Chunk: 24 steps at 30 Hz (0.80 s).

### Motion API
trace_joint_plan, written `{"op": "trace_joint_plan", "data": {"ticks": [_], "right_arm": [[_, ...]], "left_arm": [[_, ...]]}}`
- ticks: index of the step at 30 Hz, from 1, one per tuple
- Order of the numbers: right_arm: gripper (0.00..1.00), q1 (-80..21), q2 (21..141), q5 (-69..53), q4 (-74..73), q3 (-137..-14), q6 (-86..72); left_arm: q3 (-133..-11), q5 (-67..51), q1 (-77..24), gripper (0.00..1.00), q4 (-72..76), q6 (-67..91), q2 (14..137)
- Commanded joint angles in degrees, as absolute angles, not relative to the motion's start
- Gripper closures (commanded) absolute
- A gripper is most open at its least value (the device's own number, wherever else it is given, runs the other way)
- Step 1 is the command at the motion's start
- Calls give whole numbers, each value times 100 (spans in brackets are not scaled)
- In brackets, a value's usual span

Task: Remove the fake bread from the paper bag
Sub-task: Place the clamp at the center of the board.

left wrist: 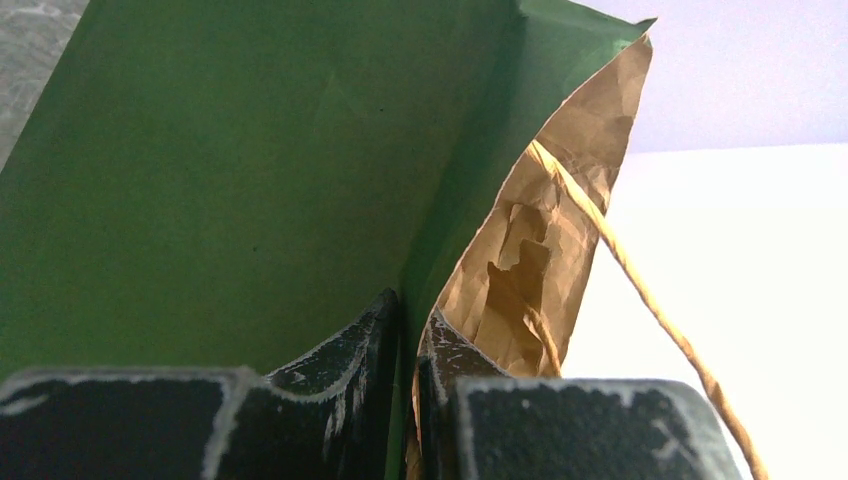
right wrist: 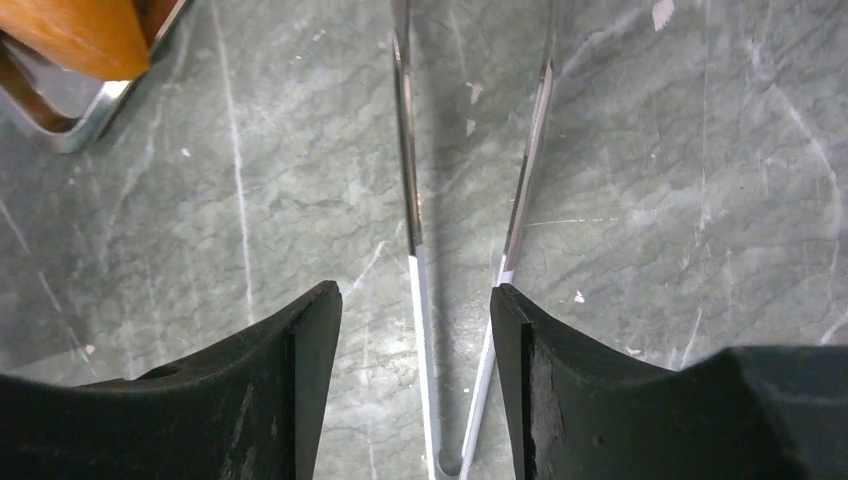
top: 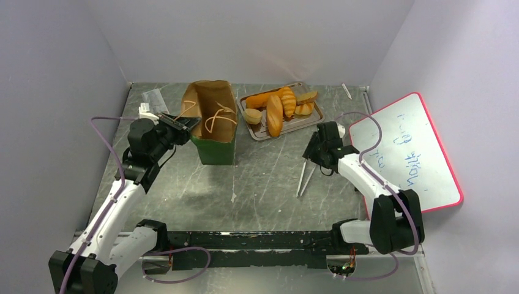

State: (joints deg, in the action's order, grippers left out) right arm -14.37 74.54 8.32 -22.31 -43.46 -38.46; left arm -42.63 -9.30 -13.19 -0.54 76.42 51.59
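The dark green paper bag (top: 214, 147) stands upright at the table's back centre, mouth open, its tan handles folded inside. No bread shows inside it from above. My left gripper (top: 186, 124) is shut on the bag's left rim. In the left wrist view the fingers pinch the green wall (left wrist: 220, 170) against the kraft inside, gripper (left wrist: 408, 320). Several fake bread pieces (top: 275, 110) lie on the grey metal tray (top: 287, 130) to the right of the bag. My right gripper (top: 312, 150) is open and empty, low over metal tongs (top: 304, 177), gripper (right wrist: 415, 300).
The tongs (right wrist: 412, 200) lie on the table between my right fingers, joined end nearest the camera. A corner of the tray (right wrist: 90, 115) with a bread piece (right wrist: 80, 35) shows at top left. A red-edged whiteboard (top: 407, 153) lies at the right. A small packet (top: 155, 98) lies back left.
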Motion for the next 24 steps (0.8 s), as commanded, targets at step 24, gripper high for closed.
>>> {"op": "trace_joint_plan", "data": {"ticks": [24], "right_arm": [[39, -2591, 7502, 1688, -2887, -5849, -3762]], "left_arm": [[-3448, -2718, -299, 77, 1610, 8372, 5974]]}}
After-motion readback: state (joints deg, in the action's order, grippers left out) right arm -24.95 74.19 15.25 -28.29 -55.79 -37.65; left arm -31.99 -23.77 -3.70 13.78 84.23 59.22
